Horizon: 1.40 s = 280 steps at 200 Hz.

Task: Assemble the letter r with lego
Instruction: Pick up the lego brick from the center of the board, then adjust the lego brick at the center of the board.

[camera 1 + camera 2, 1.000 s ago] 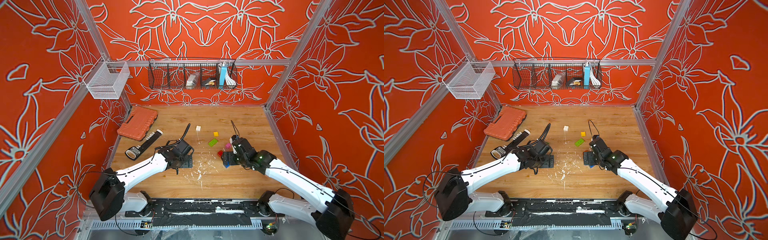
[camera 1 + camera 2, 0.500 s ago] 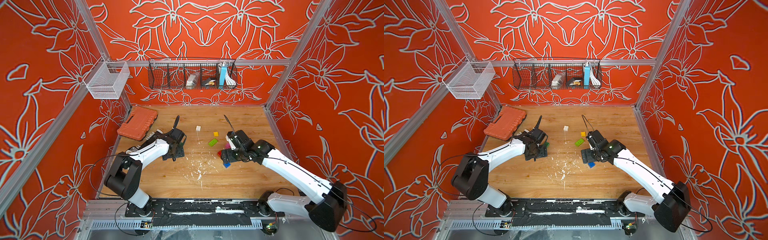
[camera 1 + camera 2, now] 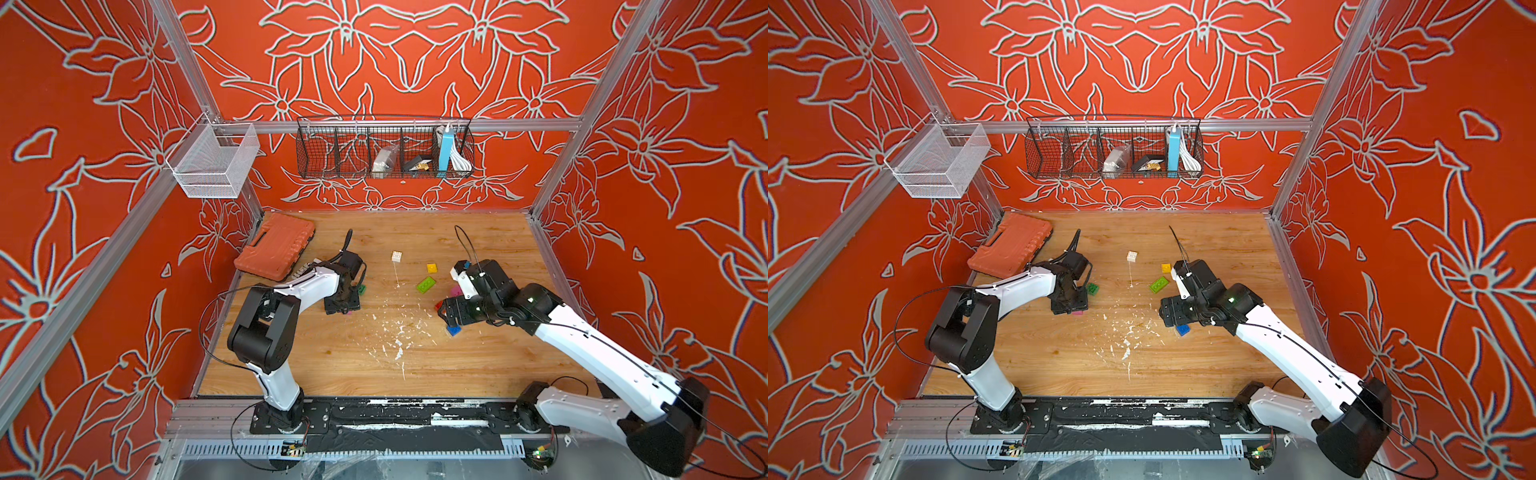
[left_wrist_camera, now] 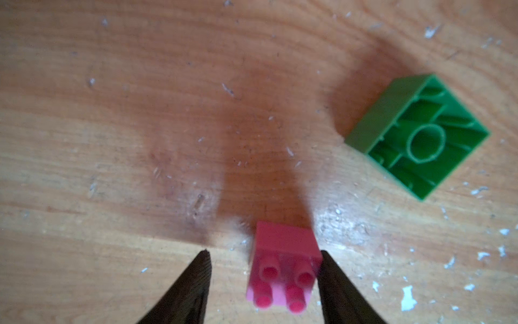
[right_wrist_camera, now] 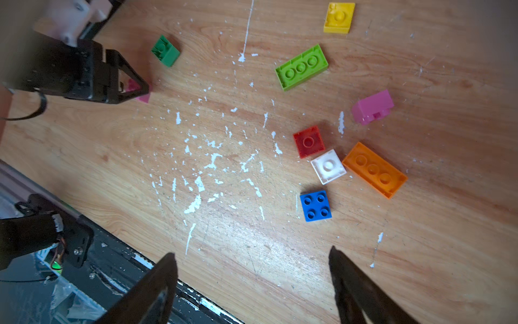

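Straddles pink brick point(image 4: 283, 269) on table point(image 4: 112, 112) with left gripper point(image 4: 264, 254): jaws part-open, one touching its side, gap at other, not clamped. Hangs right gripper point(image 5: 251, 251) wide open, empty, over blue brick point(image 5: 316, 205), white brick point(image 5: 328, 166), red brick point(image 5: 309, 141), orange brick point(image 5: 374, 169). Shows green brick point(image 4: 417, 137) hollow-side-up near pink brick.

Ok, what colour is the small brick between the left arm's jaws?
Pink. The brick shows best in the left wrist view, sitting studs up.
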### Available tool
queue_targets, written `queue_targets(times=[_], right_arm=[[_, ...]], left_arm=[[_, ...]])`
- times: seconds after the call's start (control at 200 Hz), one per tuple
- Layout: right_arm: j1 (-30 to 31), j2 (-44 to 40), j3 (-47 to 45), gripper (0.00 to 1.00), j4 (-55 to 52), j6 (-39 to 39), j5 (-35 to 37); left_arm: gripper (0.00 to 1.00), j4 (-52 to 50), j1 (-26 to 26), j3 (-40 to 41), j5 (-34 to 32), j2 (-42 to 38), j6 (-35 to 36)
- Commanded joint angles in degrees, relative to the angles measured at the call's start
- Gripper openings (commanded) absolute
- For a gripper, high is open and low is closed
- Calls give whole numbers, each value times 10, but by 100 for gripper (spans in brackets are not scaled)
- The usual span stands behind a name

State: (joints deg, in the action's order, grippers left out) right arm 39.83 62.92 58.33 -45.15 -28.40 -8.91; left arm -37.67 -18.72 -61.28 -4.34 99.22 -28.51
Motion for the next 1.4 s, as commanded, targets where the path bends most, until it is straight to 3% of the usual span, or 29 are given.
queue_targets(times=[0.0, 0.385, 0.5, 0.651, 0.736, 1.016, 1.396], right_arm=[[1, -17, -12, 87, 27, 2, -30], [1, -34, -5, 86, 10, 1, 8], [1, -78, -27, 86, 12, -26, 83], [-2, -136, -57, 86, 3, -51, 198], [-12, -146, -68, 85, -17, -67, 228], [-58, -150, -109, 84, 2, -89, 150], [-66, -122, -119, 84, -36, -71, 142]], left_arm=[[57, 3, 2, -14, 27, 14, 18], [32, 0, 0, -11, 31, 18, 25], [28, 5, -20, -7, 42, -9, 36], [21, 24, -88, -7, 60, -41, 73], [19, 48, -124, -5, 91, -52, 94], [15, 41, -202, -65, 123, 8, 146], [22, 16, -241, -129, 109, 102, 165]])
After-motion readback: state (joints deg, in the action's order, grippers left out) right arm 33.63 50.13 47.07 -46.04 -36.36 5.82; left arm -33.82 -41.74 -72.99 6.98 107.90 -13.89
